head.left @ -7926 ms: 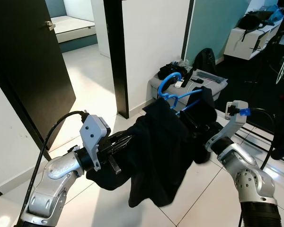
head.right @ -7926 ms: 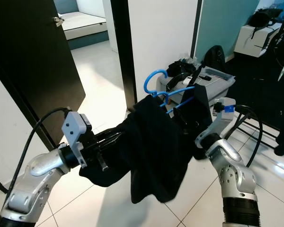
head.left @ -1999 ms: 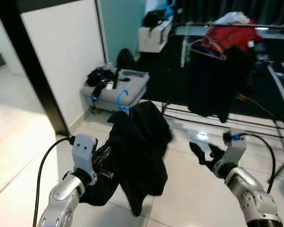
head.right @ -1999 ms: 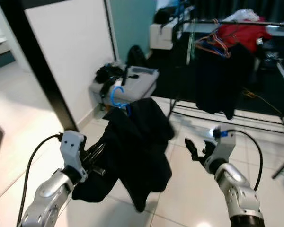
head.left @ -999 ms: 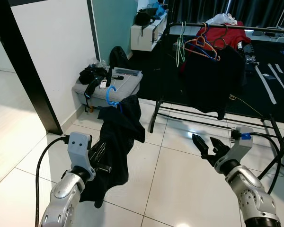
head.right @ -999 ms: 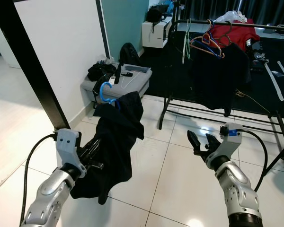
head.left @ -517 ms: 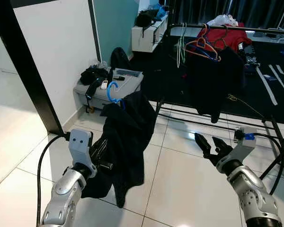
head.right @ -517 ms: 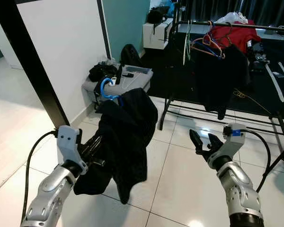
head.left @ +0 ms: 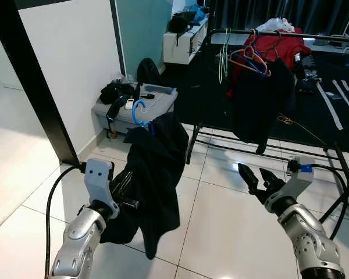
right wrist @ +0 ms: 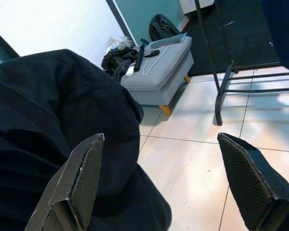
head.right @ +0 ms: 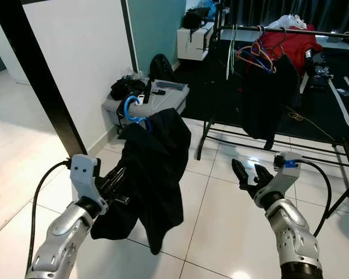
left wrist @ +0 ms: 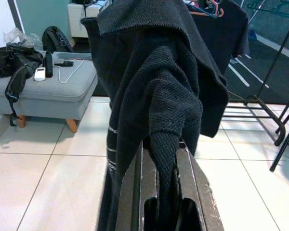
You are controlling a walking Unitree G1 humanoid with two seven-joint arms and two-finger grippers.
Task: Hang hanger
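So, progress check: the hanging itself hasn't happened yet. My left gripper [left wrist: 166, 168] is clamped on the black garment [head.left: 157, 168], which is draped over the blue hanger [head.left: 139, 113]. In my left wrist view the knit fabric is pinched right between my two fingers, so I'm gripping cloth; I can't tell whether any of the hanger frame is in there too. The blue hook pokes up above the garment's top, out in front of me over the white tiled floor [head.left: 221, 221].

My right gripper [head.left: 255, 181] is empty, fingers spread wide, held out low in front of me on my right side.

The clothes rack [head.left: 262, 34] is ahead and a bit to the right, well apart from what I'm carrying. It already has a dark shirt and a few other hangers on its rail. There's also a grey ottoman [head.left: 136, 104] with bags and cables on it by the wall to my left.

My read: pickup done, carry underway. What's left is closing the gap to the rack, lifting the hook over the rail and letting go.
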